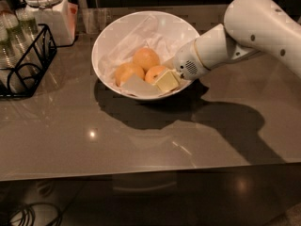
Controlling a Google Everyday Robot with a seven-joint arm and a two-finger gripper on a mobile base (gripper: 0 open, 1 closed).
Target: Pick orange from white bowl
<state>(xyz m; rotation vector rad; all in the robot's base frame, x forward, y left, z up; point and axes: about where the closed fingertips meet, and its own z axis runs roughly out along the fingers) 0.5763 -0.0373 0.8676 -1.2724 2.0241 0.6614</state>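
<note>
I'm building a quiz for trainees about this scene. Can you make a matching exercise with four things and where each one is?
Things:
1 gripper
2 oranges
3 lidded jar
4 wire rack

Places:
A far left corner of the table
B table's left edge, holding bottles
C reaching into the white bowl from the right
D on crumpled paper in the bowl

Pairs: 1-C, 2-D, 3-A, 4-B

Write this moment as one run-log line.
gripper: low inside white bowl | target: orange beside it, one of three | lifted: not yet
</note>
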